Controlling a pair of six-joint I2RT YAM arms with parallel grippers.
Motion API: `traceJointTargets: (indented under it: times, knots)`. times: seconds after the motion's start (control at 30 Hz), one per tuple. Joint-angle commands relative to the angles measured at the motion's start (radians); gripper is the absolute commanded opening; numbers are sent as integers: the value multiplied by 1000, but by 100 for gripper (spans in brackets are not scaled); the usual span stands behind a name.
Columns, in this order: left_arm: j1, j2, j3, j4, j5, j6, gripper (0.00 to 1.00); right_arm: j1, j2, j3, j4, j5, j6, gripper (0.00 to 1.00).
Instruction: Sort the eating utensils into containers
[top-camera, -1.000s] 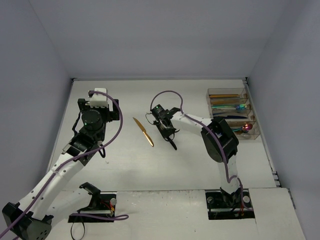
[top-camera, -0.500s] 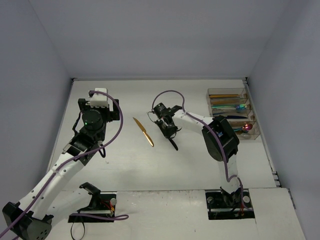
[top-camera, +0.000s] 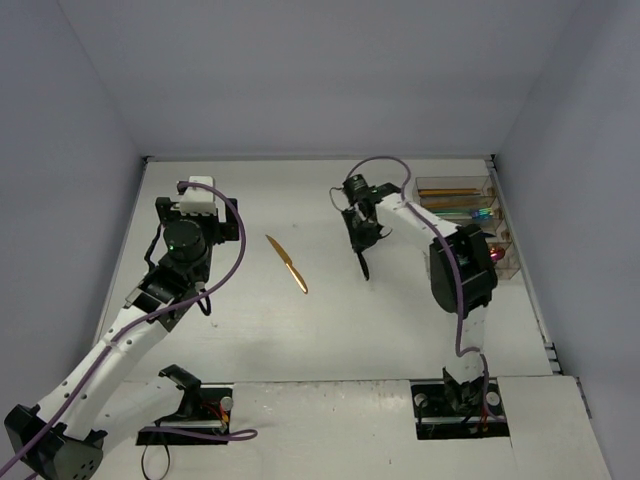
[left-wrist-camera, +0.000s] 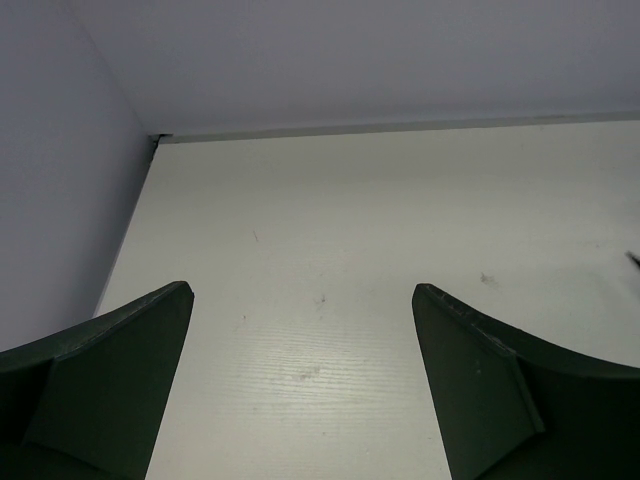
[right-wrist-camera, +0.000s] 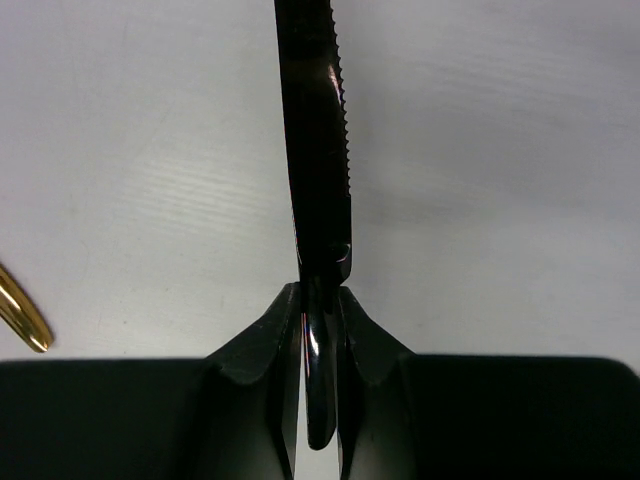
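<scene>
Knife (right-wrist-camera: 318, 150), dark and serrated, is pinched near its middle between the fingers of the right gripper (right-wrist-camera: 320, 300), its blade projecting straight out beyond the fingertips, to the left of the containers (top-camera: 492, 185). Farther left of the containers, a gold knife (top-camera: 287, 263) lies on the table (top-camera: 250, 320), apart from that pincer. The left gripper (left-wrist-camera: 300, 292) is spread wide above the table.

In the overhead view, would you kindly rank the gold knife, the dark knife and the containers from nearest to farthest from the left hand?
From the left hand:
1. gold knife, mid-table.
2. dark knife, gripped in the right hand.
3. containers, far right.
</scene>
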Motion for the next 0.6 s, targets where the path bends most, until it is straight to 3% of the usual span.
traceJointTargets:
  times: [0.0,0.27,0.57]
  knots:
    - [8,-21,47,55,-8,-7,90,-129,-220,40,20,11,133,0]
    - [8,-36,45,55,-7,-8,90,-362,-363,-44,122,77,281,0]
    - [8,-49,43,59,-6,-11,90,-498,-475,-263,241,305,701,0]
